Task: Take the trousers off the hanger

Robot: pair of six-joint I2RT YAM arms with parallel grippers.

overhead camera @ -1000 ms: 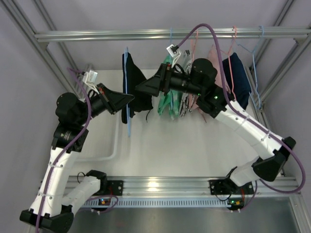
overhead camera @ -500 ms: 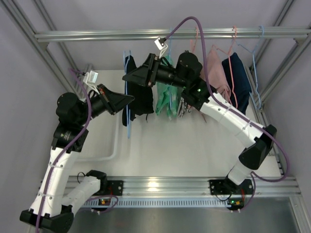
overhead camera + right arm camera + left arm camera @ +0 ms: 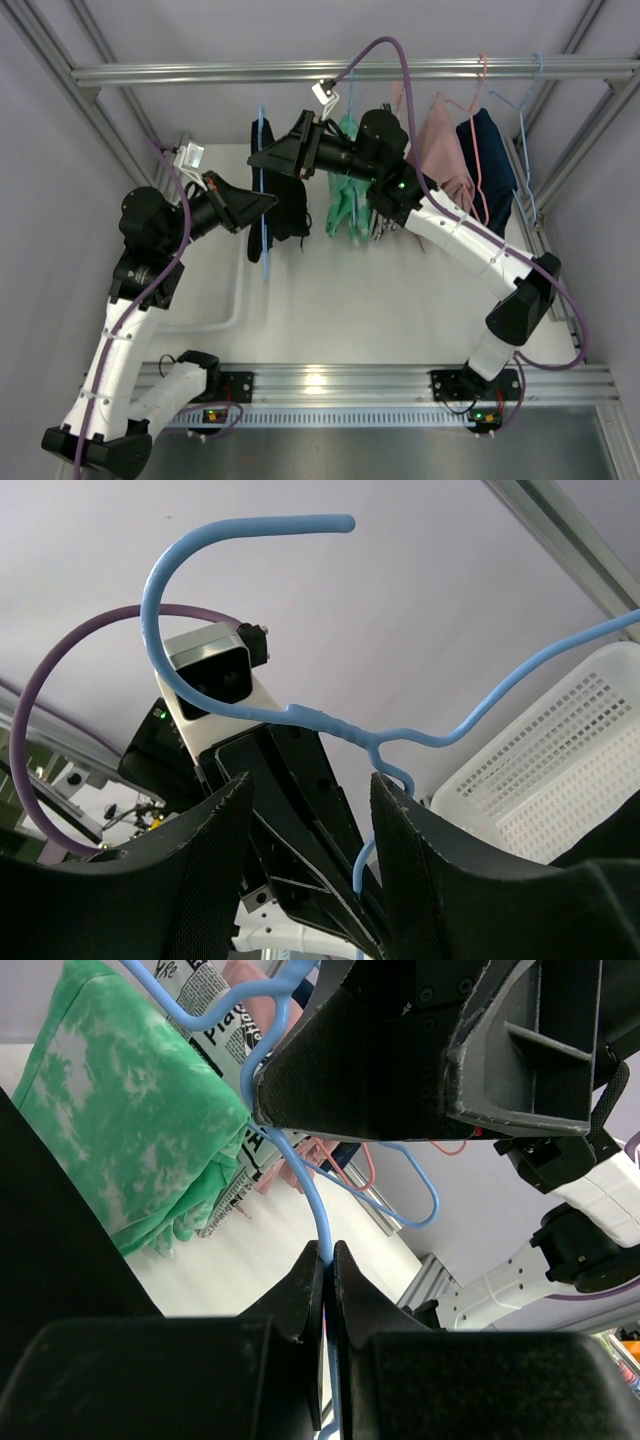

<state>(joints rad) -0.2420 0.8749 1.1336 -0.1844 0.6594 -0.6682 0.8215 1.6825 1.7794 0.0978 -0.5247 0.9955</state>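
— Over the far-left part of the tabletop, what is entered first?

— Item one: blue hanger [image 3: 263,245], seen edge-on. Dark trousers [image 3: 290,205] are draped on it. Trousers on the hanger, not removed.

— Left arm, pose?

— Base at the near-left corner. White links climb along the left edge to a black wrist block, which turns toward the right edge. Left tool [image 3: 262,204] points toward the centre, level with the trousers. Wrist view: left tool [image 3: 327,1253] clenched on the hanger's thin blue wire, with both fingers [image 3: 300,1280] pressed to it.

— Right arm, pose?

— Base at the near-right corner, elbow out by the right edge. A long white link runs back toward the far left across the tabletop. Right tool [image 3: 256,160] points left, just on the far side of the left tool, at the hanger's upper part. Wrist view: right tool [image 3: 312,790] released, fingers [image 3: 405,860] standing apart. The hanger's neck sits between them, close against one finger; whether it touches, cannot tell. The hook curves above.

— Other entries?

— Rail [image 3: 200,73] along the far edge. Toward the right edge from the trousers: green garment [image 3: 345,205], pink garment [image 3: 440,150], navy garment [image 3: 495,160], each hung. White basket [image 3: 540,770] at the far-left corner.
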